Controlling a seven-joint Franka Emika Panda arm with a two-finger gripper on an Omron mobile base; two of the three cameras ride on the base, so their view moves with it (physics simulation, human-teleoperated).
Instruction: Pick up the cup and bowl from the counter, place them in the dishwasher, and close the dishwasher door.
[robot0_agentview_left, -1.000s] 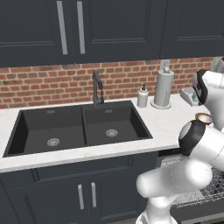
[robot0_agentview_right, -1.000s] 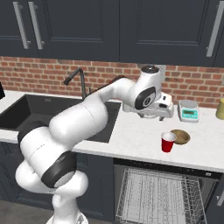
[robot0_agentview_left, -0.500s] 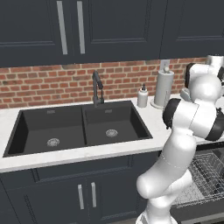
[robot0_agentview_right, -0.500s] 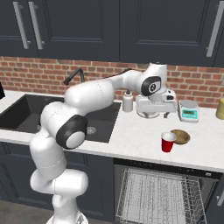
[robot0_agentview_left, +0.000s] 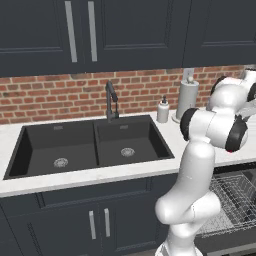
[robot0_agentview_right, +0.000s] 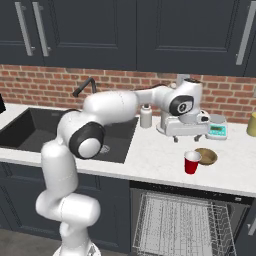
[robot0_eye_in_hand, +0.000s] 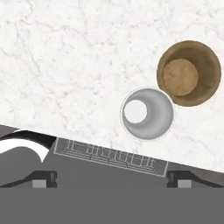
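While the arm hangs over the counter (robot0_agentview_right: 150, 155), the gripper (robot0_agentview_right: 187, 137) sits above and behind the cup (robot0_agentview_right: 191, 162), fingers spread wide with nothing between them. Cup stands upright near the counter's front edge, just above the open dishwasher (robot0_agentview_right: 182, 225). Bowl (robot0_agentview_right: 206, 156) sits right beside it, on the side away from the sink (robot0_agentview_right: 30, 131); rims look touching or nearly so, can't tell which. From the hand view the cup (robot0_eye_in_hand: 147, 113) is well off centre, and the bowl (robot0_eye_in_hand: 189, 73) is further off still.

Step in hand, as I read it: line up on the cup for the first pick. To do it well, slide the hand sideways until the cup mouth sits midway between the fingertips, then drop straight down. Put the fingers across the cup on the axis that avoids the bowl, else one finger lands on the bowl rim or shoves it. Grip below the rim, since the tapered wall could slip upward out of a high pinch. Front edge is near, so no pushing forward.

Counts: one cup, one bowl, one dishwasher with its rack (robot0_agentview_right: 180, 227) pulled out, one soap bottle (robot0_agentview_right: 145, 116), one tap (robot0_agentview_right: 86, 85), one paper-towel roll (robot0_agentview_left: 187, 97), one double sink.
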